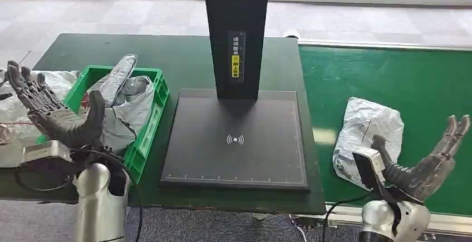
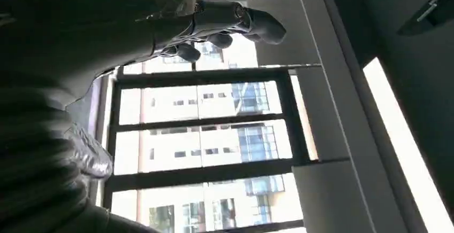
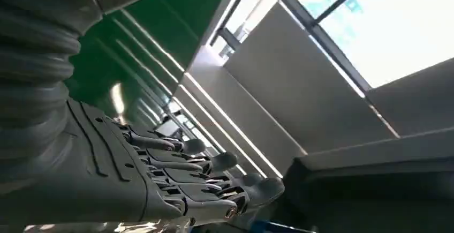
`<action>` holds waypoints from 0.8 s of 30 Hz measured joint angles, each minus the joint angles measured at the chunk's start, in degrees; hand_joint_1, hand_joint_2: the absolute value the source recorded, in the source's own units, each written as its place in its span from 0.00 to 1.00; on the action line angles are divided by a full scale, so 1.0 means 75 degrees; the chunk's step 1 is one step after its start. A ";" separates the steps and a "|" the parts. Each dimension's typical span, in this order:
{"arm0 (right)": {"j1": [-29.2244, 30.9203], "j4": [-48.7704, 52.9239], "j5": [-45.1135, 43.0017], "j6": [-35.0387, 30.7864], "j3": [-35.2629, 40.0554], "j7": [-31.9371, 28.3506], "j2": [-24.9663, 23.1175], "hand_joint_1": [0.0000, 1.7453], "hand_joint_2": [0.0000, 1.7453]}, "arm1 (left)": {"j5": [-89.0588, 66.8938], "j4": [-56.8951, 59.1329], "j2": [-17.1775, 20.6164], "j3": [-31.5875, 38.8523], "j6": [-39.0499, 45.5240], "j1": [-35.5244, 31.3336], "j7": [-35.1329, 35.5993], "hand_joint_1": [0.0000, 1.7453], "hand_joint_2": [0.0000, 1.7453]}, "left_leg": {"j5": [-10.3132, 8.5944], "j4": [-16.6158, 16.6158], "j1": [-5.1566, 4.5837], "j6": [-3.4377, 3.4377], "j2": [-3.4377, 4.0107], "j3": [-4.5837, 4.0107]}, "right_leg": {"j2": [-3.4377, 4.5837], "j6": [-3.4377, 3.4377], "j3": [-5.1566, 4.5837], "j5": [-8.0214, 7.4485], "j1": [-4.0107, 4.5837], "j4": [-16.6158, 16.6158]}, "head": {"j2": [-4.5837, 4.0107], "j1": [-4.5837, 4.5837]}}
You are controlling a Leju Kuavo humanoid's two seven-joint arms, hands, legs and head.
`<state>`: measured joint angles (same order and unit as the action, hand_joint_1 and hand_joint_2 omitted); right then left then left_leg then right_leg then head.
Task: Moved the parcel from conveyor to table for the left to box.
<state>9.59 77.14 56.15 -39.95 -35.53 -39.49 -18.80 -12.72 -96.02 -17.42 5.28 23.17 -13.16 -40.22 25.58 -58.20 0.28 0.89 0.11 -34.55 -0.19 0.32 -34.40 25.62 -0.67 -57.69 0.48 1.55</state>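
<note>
The parcel (image 1: pixel 366 136), a crumpled grey bag, lies on the green conveyor (image 1: pixel 412 80) near its table-side edge, just beside the right hand (image 1: pixel 420 167), whose wide-spread, upturned, empty fingers could snag the slippery film, while the left hand (image 1: pixel 47 108) hovers open over the green crate (image 1: pixel 153 114).

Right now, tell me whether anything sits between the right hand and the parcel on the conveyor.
Nothing visible does. The right hand hovers open just beside the parcel on the green conveyor, with no object between them.
</note>
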 measured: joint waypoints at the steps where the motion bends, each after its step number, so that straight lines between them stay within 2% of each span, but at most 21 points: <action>1: 0.0147 -0.0367 -0.0046 0.0000 -0.0236 0.0137 0.0035 0.00 1.00 | 0.0149 -0.0227 0.0067 -0.0276 -0.0056 0.0164 -0.0012 0.00 1.00 | 0.0001 0.0000 0.0000 0.0000 0.0000 0.0001 | -0.0001 0.0000 -0.0001 0.0000 0.0000 0.0000 | 0.0000 0.0000; 7: 0.0714 -0.1824 -0.0151 0.0000 -0.1182 0.0449 0.0443 0.00 1.00 | 0.0676 -0.1052 0.0239 -0.1168 -0.0562 0.0810 -0.0012 0.00 1.00 | 0.0005 0.0001 -0.0006 -0.0006 0.0001 0.0000 | -0.0011 0.0005 -0.0003 0.0004 -0.0004 0.0000 | 0.0000 0.0000; 9: 0.0805 -0.2081 -0.0092 0.0000 -0.1292 0.0517 0.0541 0.00 1.00 | 0.0753 -0.1184 0.0265 -0.1275 -0.0685 0.0895 -0.0012 0.00 1.00 | 0.0006 0.0001 -0.0006 -0.0005 0.0005 0.0003 | -0.0003 0.0004 -0.0005 0.0004 0.0000 0.0000 | 0.0000 0.0000; 15: 0.1351 -0.3299 0.0691 0.0000 -0.2093 0.0877 0.1041 0.00 1.00 | 0.0868 -0.1369 0.0265 -0.1526 -0.2004 0.1134 -0.0012 0.00 1.00 | 0.0005 0.0001 -0.0005 -0.0006 0.0004 0.0004 | -0.0009 0.0004 -0.0002 0.0005 -0.0003 0.0000 | 0.0000 0.0000; 19: 0.1592 -0.4101 0.0961 -0.0003 -0.2644 0.0941 0.1329 0.00 1.00 | 0.0938 -0.1340 0.0242 -0.1596 -0.2363 0.1278 -0.0009 0.00 1.00 | 0.0006 0.0000 -0.0008 -0.0007 0.0004 0.0004 | -0.0001 0.0006 -0.0001 0.0003 -0.0008 0.0000 | 0.0000 0.0000; 24: 0.1872 -0.4788 0.1515 -0.0003 -0.2939 0.1465 0.1591 0.00 1.00 | 0.0888 -0.1296 0.0230 -0.1724 -0.2600 0.1414 -0.0009 0.00 1.00 | 0.0006 0.0000 -0.0011 -0.0007 0.0005 0.0004 | -0.0001 0.0006 -0.0003 0.0004 -0.0011 0.0000 | 0.0000 0.0000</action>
<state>23.63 41.23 67.51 -39.98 -57.57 -28.51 -6.87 -6.05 -105.74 -15.69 -7.65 3.67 -2.56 -40.28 25.62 -58.20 0.20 0.84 0.14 -34.52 -0.20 0.37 -34.42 25.65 -0.76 -57.69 0.48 1.55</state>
